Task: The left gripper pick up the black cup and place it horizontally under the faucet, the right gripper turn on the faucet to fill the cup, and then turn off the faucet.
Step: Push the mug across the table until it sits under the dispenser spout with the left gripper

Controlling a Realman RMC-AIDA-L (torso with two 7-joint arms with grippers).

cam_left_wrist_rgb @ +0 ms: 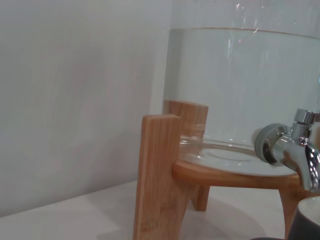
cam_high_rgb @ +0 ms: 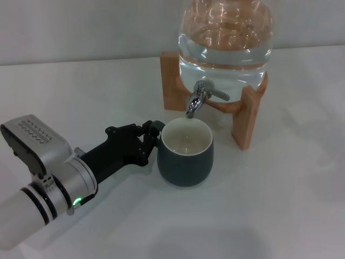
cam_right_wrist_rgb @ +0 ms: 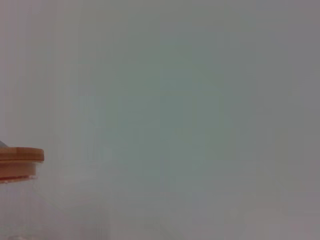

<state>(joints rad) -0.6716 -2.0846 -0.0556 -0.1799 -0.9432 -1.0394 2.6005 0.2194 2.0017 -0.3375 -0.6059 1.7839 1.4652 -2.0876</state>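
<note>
I see left gripper [cam_high_rgb: 152, 138] at 9 o'clock of black cup [cam_high_rgb: 185, 157], fingers clasping handle; cup upright under faucet [cam_high_rgb: 200, 97]. No readable writing.

Looks like a lab or robot test bench, not a lived-in kitchen. Plain white table [cam_high_rgb: 280, 205] running back to a bare pale wall [cam_high_rgb: 81, 27]; no cupboards, sink or clutter anywhere. Only a staged setup on it: a clear glass water jar [cam_high_rgb: 226, 38] in a wooden stand [cam_high_rgb: 245, 121] with a chrome faucet [cam_high_rgb: 197, 100], and one black cup [cam_high_rgb: 186, 156] below it. A white robot arm [cam_high_rgb: 48, 189] reaches across the surface.
</note>
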